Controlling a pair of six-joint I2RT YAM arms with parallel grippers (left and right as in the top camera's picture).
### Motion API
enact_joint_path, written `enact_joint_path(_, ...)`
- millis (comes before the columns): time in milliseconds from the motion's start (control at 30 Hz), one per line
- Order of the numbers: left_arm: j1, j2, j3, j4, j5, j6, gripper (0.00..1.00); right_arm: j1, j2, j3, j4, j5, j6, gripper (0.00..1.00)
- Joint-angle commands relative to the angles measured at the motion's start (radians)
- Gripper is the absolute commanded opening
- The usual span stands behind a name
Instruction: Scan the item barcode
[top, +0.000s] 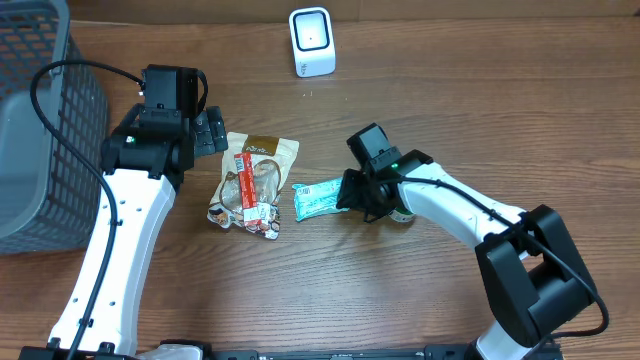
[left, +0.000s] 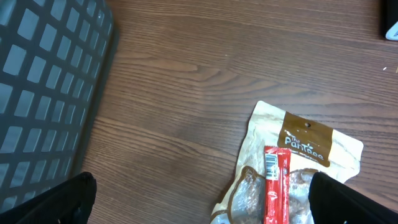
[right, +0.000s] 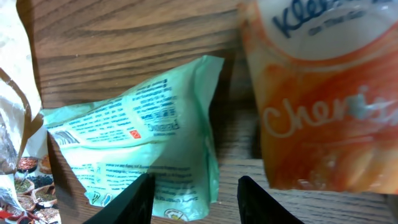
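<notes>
On the table (top: 470, 90), crumpled mint-green packet (top: 318, 200)

We see the table (top: 450, 110) as grained brown wood, matt and smooth. The green packet (right: 143, 137) is crinkled plastic film with a slight sheen — the orange tissue pack (right: 317, 99) glossier, the basket (top: 40, 100) dull grey plastic

A brown wooden table (top: 450, 110) seen from above. A grey mesh basket (top: 40, 120) sits at its left edge and a white scanner (top: 311, 42) stands at the far centre. Mid-table lie a tan snack pouch (top: 262, 152), a green packet (top: 318, 200) beside it, and an orange tissue pack (right: 317, 99).
</notes>
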Motion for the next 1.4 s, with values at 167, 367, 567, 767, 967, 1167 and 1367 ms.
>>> enact_joint_path(167,0.0,-0.005,0.018,0.001,-0.013,-0.002,1.0,0.05,0.011,-0.008,0.01,0.048,0.039,0.44)
enact_joint_path(367,0.0,-0.005,0.017,0.001,-0.013,-0.002,1.0,0.053,0.029,-0.039,0.052,0.045,0.055,0.44)
enact_joint_path(567,0.0,-0.005,0.018,0.001,-0.013,-0.002,1.0,0.05,0.025,-0.05,0.072,-0.011,0.055,0.35)
enact_joint_path(767,-0.001,-0.005,0.018,0.001,-0.013,-0.002,1.0,0.006,-0.036,-0.003,0.069,-0.065,0.055,0.39)
enact_joint_path(967,-0.001,-0.005,0.018,0.001,-0.013,-0.002,1.0,-0.018,-0.043,-0.008,0.044,-0.041,0.055,0.41)
enact_joint_path(1167,0.0,-0.005,0.018,0.001,-0.013,-0.002,1.0,-0.014,-0.034,-0.049,0.081,-0.024,0.056,0.42)
enact_joint_path(1367,-0.001,-0.005,0.018,0.001,-0.013,-0.002,1.0,-0.014,-0.032,-0.104,0.146,-0.017,0.105,0.41)
